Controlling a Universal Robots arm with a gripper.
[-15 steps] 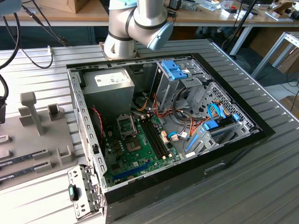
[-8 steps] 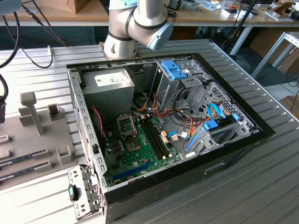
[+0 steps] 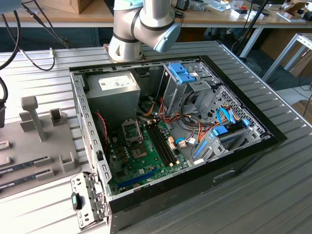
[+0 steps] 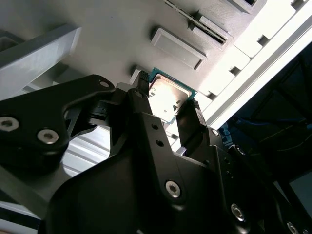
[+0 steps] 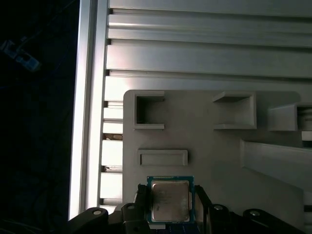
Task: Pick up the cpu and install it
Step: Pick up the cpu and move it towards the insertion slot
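In both wrist views the cpu (image 5: 169, 204) (image 4: 168, 97), a small square chip with a silvery top and a green rim, sits between the two black fingertips of my gripper (image 5: 169, 197) (image 4: 169, 93). One fingertip (image 5: 142, 196) presses on each of two opposite edges, so the gripper is shut on it. The chip lies level just over the grey parts tray (image 5: 204, 141) (image 3: 46, 146). Whether it still rests on the tray I cannot tell. In the exterior view the open socket (image 3: 131, 130) shows on the green motherboard (image 3: 146, 161) inside the computer case.
The open case (image 3: 234, 161) holds a power supply (image 3: 114, 85), drive cages (image 3: 187, 80) and loose cables (image 3: 204, 129). The tray has raised posts (image 3: 33, 114) and recesses (image 5: 148, 111), and long memory sticks (image 3: 27, 168). The ribbed metal table (image 5: 204, 53) ends at an edge (image 5: 90, 97).
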